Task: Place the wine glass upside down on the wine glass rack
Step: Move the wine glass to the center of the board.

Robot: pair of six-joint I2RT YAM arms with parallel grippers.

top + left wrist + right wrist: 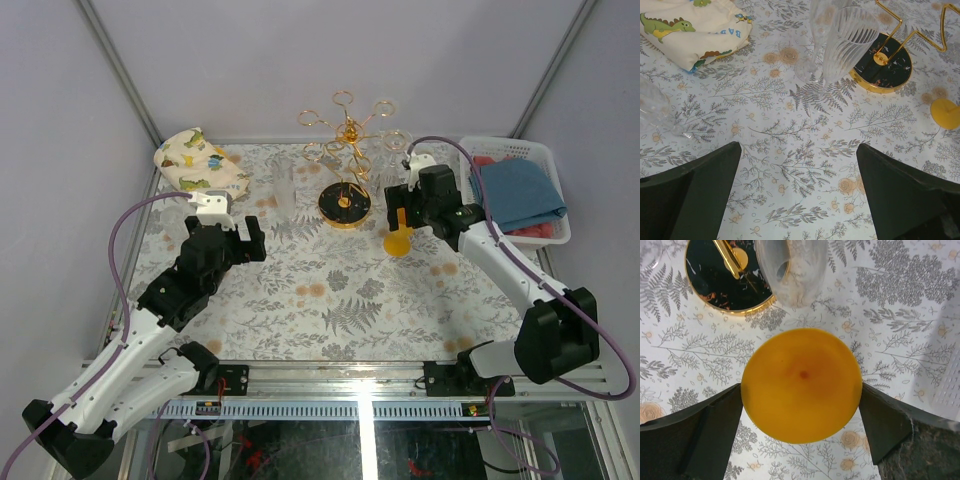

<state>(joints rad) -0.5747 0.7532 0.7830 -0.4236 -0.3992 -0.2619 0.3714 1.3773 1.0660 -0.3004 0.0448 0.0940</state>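
the wine glass (398,241), smooth yellow with a thin orange stem, stands toward the far right of the leaf-printed worktop (330,310). it is just right of, and nearer than, the round black gold-rimmed base (715,285) of the wine glass rack (349,132), a gold wire stand whose looped arms fan out from a central pole. it is not on the rack yet.

the right gripper (801,386) hangs over the glass with jaws released and spread wide, likely so the fingers can drop either side. from its wrist the glass shows as a glossy yellow round, darker orange at the centre. its edge just meets both inner faces, but whether they touch i cannot tell.

the left gripper (236,235), jaws equally slack and empty, hovers over the left-middle of the worktop, probably parked out of the way. a clear ribbed glass (847,40) stands just left of the base, a slippery neighbour to avoid.
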